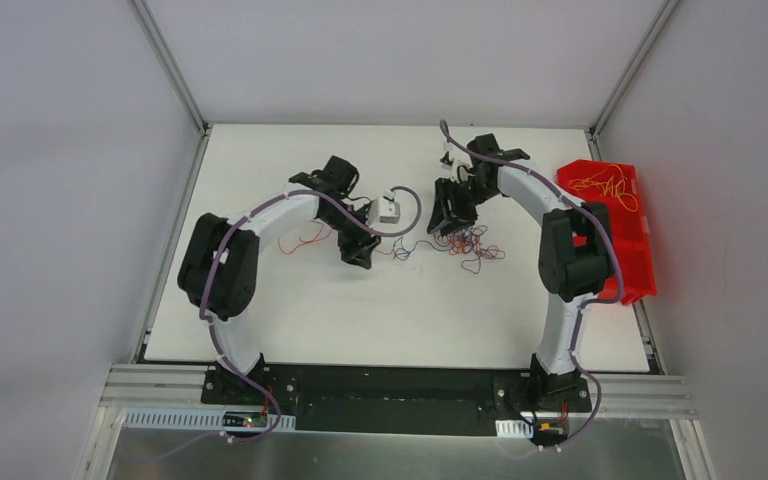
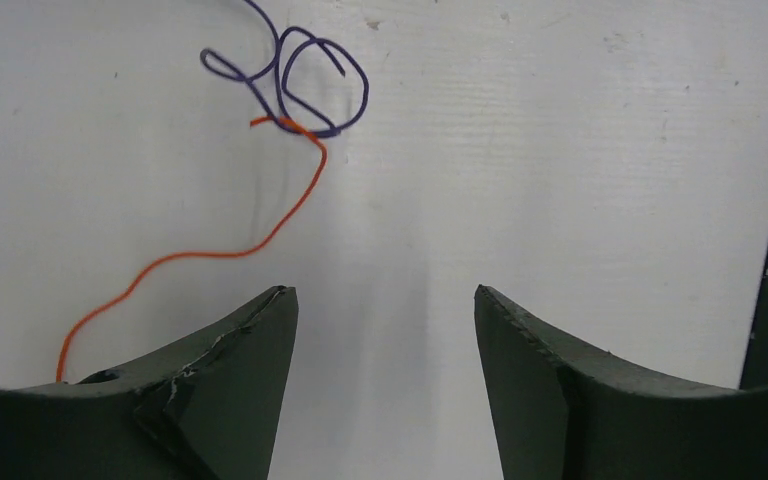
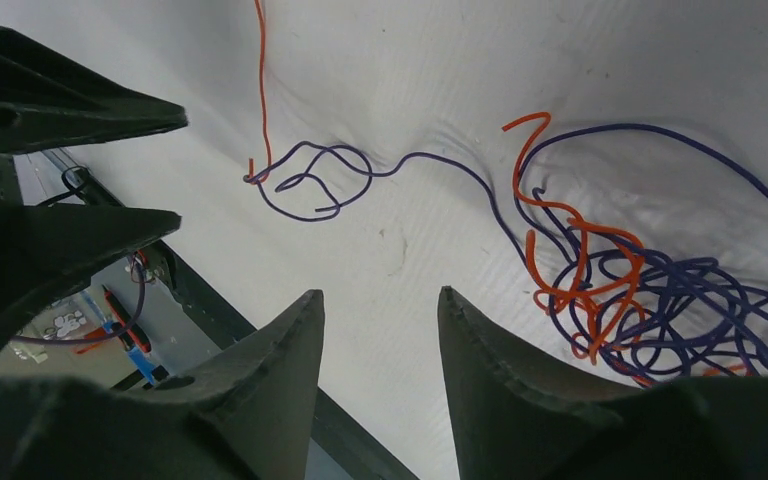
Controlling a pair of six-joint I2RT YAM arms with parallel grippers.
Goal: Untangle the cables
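A tangle of thin purple and orange cables (image 1: 472,240) lies mid-table, just in front of my right gripper (image 1: 452,215). In the right wrist view the tangle (image 3: 610,300) sits right of the open, empty right gripper (image 3: 380,293). A purple strand (image 3: 430,154) runs left from it to a small loop, where a single orange wire (image 3: 261,80) meets it. My left gripper (image 1: 360,250) is open and empty; in its view (image 2: 382,292) the orange wire (image 2: 210,255) passes left of its fingers up to the purple loop (image 2: 364,88). An orange-red wire (image 1: 305,240) lies left of the left gripper.
A red bin (image 1: 628,262) stands at the table's right edge with orange-yellow wires (image 1: 600,185) in its far compartment. The left gripper's fingers (image 3: 60,250) show at the left of the right wrist view. The table's dark front edge (image 3: 220,300) is near.
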